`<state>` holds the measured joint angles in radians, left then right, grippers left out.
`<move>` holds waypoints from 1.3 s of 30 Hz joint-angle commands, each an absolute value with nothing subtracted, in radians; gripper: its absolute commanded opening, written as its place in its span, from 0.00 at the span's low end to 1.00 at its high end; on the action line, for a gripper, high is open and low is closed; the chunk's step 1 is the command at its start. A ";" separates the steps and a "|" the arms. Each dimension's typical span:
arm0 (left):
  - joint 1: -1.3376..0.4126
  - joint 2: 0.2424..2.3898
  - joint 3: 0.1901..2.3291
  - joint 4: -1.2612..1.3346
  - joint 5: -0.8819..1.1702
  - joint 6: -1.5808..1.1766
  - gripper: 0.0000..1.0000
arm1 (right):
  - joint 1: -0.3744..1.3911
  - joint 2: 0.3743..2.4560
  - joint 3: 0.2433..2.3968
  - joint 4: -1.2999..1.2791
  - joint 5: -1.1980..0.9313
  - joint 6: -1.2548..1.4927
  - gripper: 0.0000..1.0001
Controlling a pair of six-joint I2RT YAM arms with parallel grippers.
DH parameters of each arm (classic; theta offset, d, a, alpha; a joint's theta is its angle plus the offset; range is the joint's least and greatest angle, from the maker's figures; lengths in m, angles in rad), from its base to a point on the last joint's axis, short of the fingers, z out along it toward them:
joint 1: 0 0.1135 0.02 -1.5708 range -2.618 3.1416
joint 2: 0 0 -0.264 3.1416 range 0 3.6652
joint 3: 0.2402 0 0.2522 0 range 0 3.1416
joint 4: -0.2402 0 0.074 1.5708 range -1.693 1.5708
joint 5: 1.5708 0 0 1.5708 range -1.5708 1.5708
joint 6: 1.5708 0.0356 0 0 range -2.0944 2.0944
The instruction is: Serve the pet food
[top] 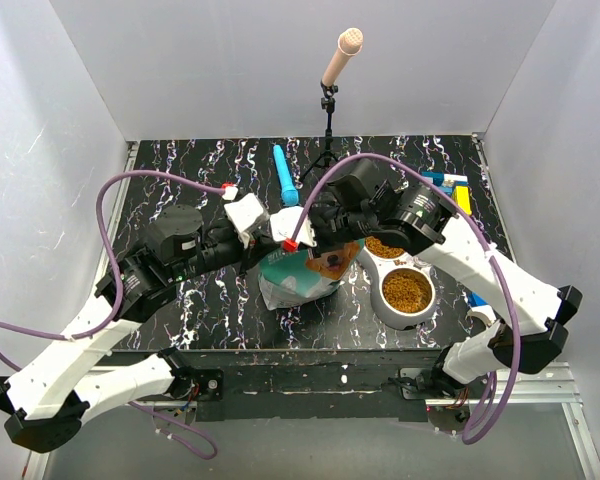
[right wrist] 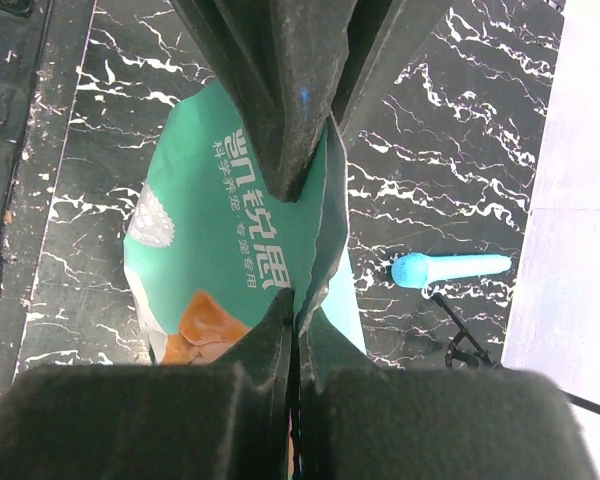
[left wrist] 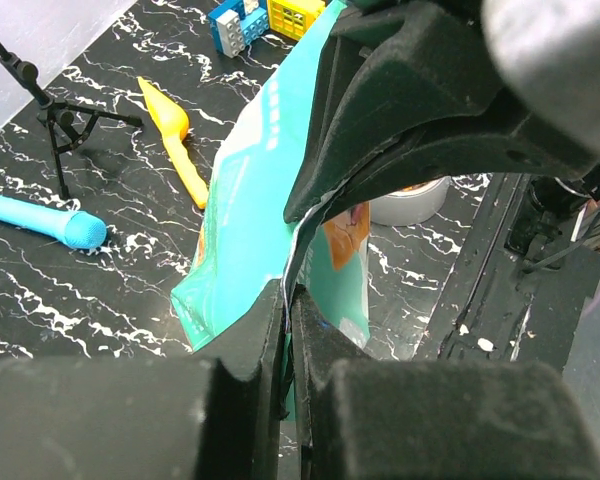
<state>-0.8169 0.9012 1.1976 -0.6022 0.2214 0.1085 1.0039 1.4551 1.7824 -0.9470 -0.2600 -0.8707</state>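
A teal pet food bag (top: 298, 277) with an orange picture stands upright in the middle of the black marbled table, held at its top edge from both sides. My left gripper (top: 270, 245) is shut on one end of the bag's top edge, seen close up with the left gripper (left wrist: 288, 295) pinching the bag (left wrist: 245, 200). From the opposite end my right gripper (top: 315, 240) is shut on the same edge; the right gripper (right wrist: 298, 305) clamps the bag (right wrist: 230, 220), facing the left fingers (right wrist: 290, 100). A white double bowl (top: 380, 300) holding brown kibble sits just right of the bag.
A blue toy microphone (top: 285, 175) lies behind the bag, beside a tripod stand (top: 329, 135) carrying a pink microphone. Coloured blocks (top: 450, 185) and a yellow item (left wrist: 175, 140) lie at the back right. The table's near edge (top: 310, 345) runs close in front of the bag.
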 commanded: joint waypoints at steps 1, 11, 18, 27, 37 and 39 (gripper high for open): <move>-0.822 0.862 1.184 -0.569 0.262 0.077 0.00 | 1.009 1.398 1.776 -0.870 -0.251 -0.875 0.13; -0.824 0.851 1.173 -0.529 0.291 0.026 0.00 | 1.084 1.460 1.787 -0.787 -0.232 -0.859 0.31; -0.822 0.815 1.157 -0.546 0.230 0.012 0.01 | 1.106 1.454 1.772 -0.790 -0.127 -0.908 0.01; -0.824 0.792 1.147 -0.580 0.235 0.008 0.08 | 1.104 1.425 1.729 -0.782 -0.109 -0.913 0.01; -0.822 0.873 1.140 -0.508 0.282 0.043 0.10 | 1.103 1.437 1.752 -0.788 -0.164 -0.873 0.01; -0.822 0.899 1.155 -0.512 0.264 0.064 0.00 | 1.103 1.427 1.740 -0.775 -0.135 -0.864 0.01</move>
<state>-0.8135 0.8547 1.1316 -0.5533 0.2375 0.0353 1.1069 1.4460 1.7405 -0.8379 -0.1646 -0.8715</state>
